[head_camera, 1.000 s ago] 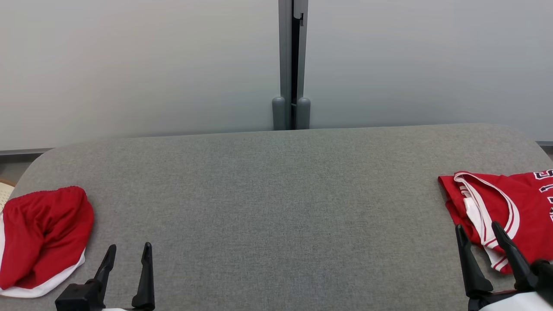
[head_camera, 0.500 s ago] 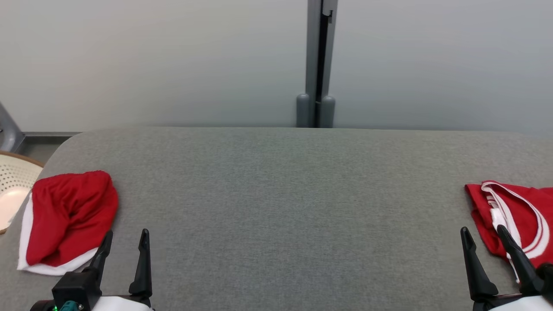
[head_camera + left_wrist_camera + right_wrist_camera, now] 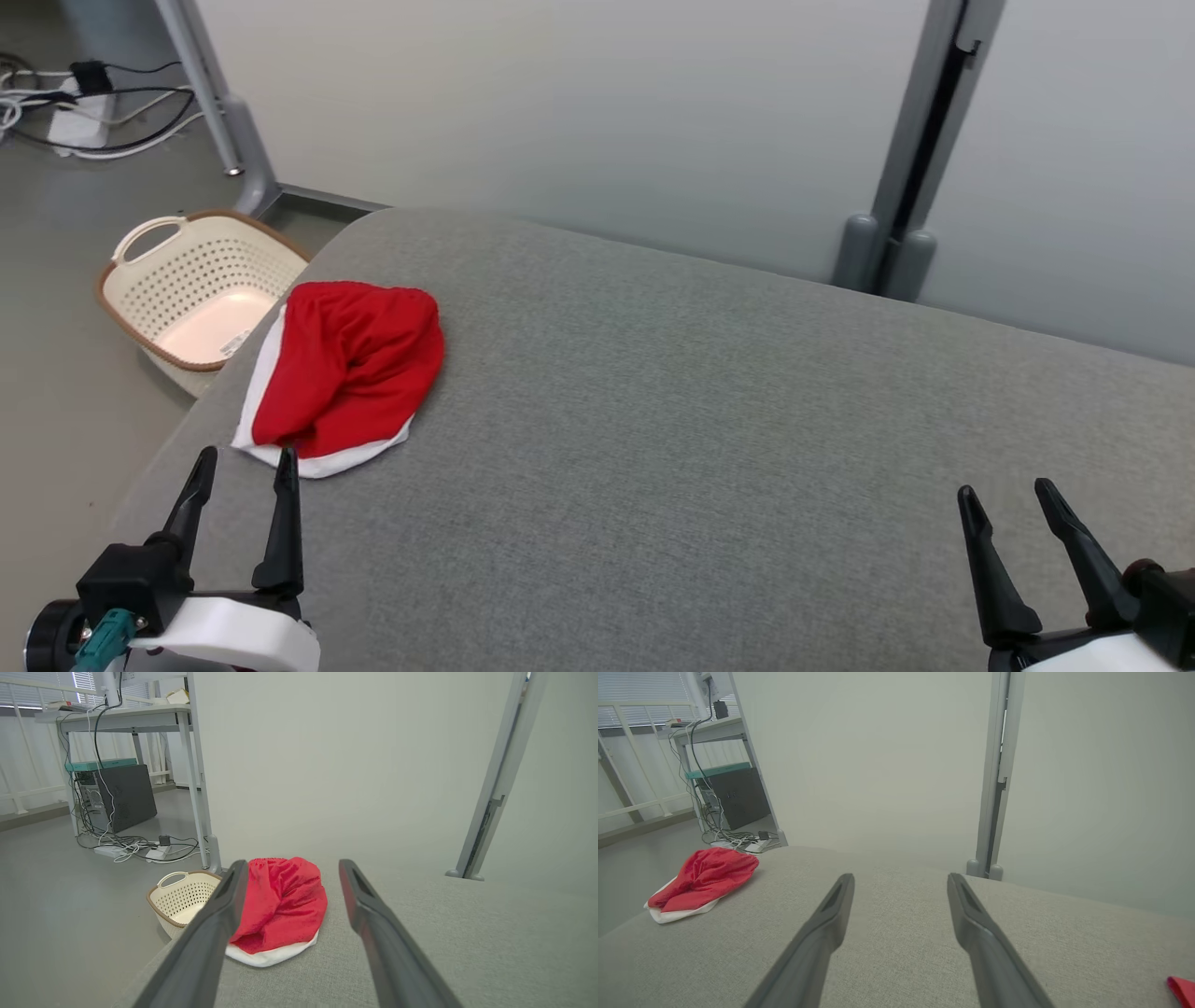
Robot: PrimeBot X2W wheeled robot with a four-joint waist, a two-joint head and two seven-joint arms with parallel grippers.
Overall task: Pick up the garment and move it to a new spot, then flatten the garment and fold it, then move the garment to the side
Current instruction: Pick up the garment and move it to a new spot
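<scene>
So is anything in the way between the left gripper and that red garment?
Nothing visible does. The garment lies just ahead of the open left gripper, with only bare table around it.

We cannot tell what kind of garment [image 3: 350, 369] this is: the red cloth with its white edge lies bunched, its underside out of sight. In the left wrist view, the left gripper [image 3: 293, 864] has one finger [image 3: 212, 933] covering the garment's left edge and part of the laundry basket [image 3: 180, 896]. In the head view the basket's near side sits behind the table [image 3: 653, 420] edge. A red scrap [image 3: 1182, 988] is cut off at the right wrist view's lower right corner; we cannot name it.
</scene>
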